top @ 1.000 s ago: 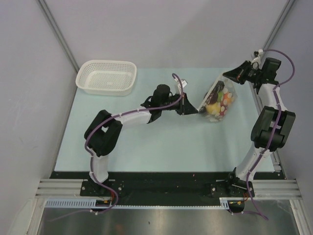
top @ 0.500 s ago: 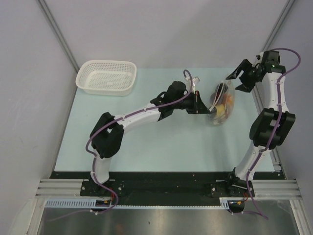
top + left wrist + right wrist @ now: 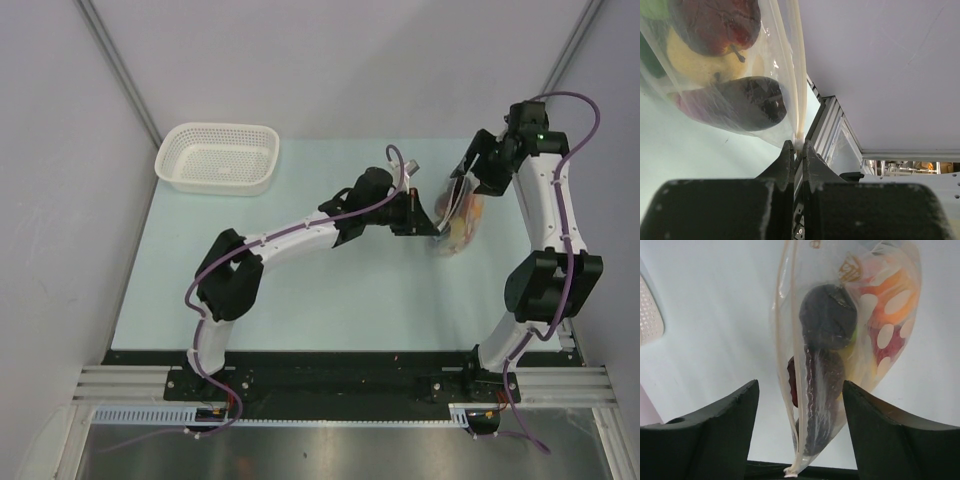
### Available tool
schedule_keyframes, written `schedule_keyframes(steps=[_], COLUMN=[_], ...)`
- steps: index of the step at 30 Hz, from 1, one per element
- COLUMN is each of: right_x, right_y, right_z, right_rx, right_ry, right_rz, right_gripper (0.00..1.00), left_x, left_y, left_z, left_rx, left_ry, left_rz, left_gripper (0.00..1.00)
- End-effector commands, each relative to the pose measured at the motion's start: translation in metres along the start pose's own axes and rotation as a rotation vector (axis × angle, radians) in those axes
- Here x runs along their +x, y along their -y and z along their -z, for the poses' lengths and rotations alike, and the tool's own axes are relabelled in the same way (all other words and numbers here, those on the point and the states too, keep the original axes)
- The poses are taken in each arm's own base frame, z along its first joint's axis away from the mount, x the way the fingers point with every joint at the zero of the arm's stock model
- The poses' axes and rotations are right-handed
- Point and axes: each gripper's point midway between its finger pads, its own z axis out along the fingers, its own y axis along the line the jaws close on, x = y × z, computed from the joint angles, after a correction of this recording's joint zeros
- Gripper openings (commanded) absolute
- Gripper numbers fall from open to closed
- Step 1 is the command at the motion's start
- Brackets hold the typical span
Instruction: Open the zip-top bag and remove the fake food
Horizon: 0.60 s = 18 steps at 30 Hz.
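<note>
White mesh basket [image 3: 217, 158] at the far left corner of the bench [image 3: 330, 300]. Left hand [image 3: 796, 148] pinched narrow on one end of the zip strip, steadying the zip-top bag [image 3: 455, 222] near the far right corner, fake food [image 3: 747, 102] inside. Right hand [image 3: 799, 390] spread wide astride the strip, apparently placed to grip it.

No legible text is showing anywhere. The zip-top bag [image 3: 825, 265] is carrying small gold printed marks [image 3: 850, 270], seen from the right wrist, too blurred for reading.
</note>
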Motion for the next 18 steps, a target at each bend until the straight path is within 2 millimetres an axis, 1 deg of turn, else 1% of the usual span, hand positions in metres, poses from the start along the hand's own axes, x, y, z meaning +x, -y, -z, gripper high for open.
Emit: schedule_keyframes(steps=[1,2,3,4,5,7,8,9,10,11,12,13,15,16,17,18], right_x=[0.005,0.007,0.011,0.014,0.021,0.024,0.029,0.030,0.030,0.030,0.030,0.029,0.031,0.031,0.034,0.037], right_y=[0.013,0.014,0.014,0.016,0.018,0.018,0.021,0.020,0.020,0.016,0.018,0.015,0.015,0.015,0.015,0.018], right_z=[0.004,0.001,-0.001,-0.002,-0.005,-0.008,-0.010,-0.011,-0.010,-0.006,-0.004,0.001,0.005,0.006,0.007,0.008], right_rx=[0.044,0.043,0.040,0.045,0.056,0.050,0.055,0.051,0.053,0.049,0.062,0.057,0.066,0.068,0.062,0.075], right_ry=[0.003,-0.001,-0.007,-0.013,-0.031,-0.026,-0.036,-0.042,-0.043,-0.037,-0.030,-0.016,-0.011,-0.011,-0.018,-0.031], right_rz=[-0.004,-0.005,-0.008,-0.013,-0.011,0.001,0.000,0.005,0.012,0.032,0.040,0.055,0.080,0.086,0.094,0.091], right_gripper=[0.62,0.62,0.58,0.48,0.47,0.46,0.42,0.25,0.16,0.10,0.07,0.06,0.04,0.05,0.10,0.28], left_x=[-0.007,-0.008,-0.007,-0.007,-0.008,-0.010,-0.011,-0.012,-0.006,-0.010,-0.014,-0.013,-0.019,-0.019,-0.020,-0.019], left_y=[0.017,0.019,0.018,0.018,0.019,0.022,0.021,0.023,0.020,0.023,0.025,0.021,0.022,0.021,0.020,0.019], left_z=[0.001,0.002,0.002,0.002,0.002,0.002,0.002,0.002,0.003,0.006,0.008,0.010,0.013,0.014,0.014,0.013], left_rx=[0.028,0.028,0.026,0.025,0.027,0.032,0.032,0.036,0.026,0.025,0.020,-0.010,-0.029,-0.036,-0.035,-0.036], left_ry=[0.011,0.013,0.009,0.008,0.008,0.012,0.013,0.014,-0.012,-0.007,0.000,-0.006,0.004,0.001,0.004,0.000], left_rz=[-0.013,-0.018,-0.021,-0.021,-0.024,-0.036,-0.042,-0.048,-0.042,-0.079,-0.105,-0.115,-0.168,-0.174,-0.174,-0.167], left_gripper=[0.00,0.00,0.00,0.00,0.00,0.00,0.01,0.00,0.00,0.01,0.04,0.04,0.02,0.01,0.00,0.00])
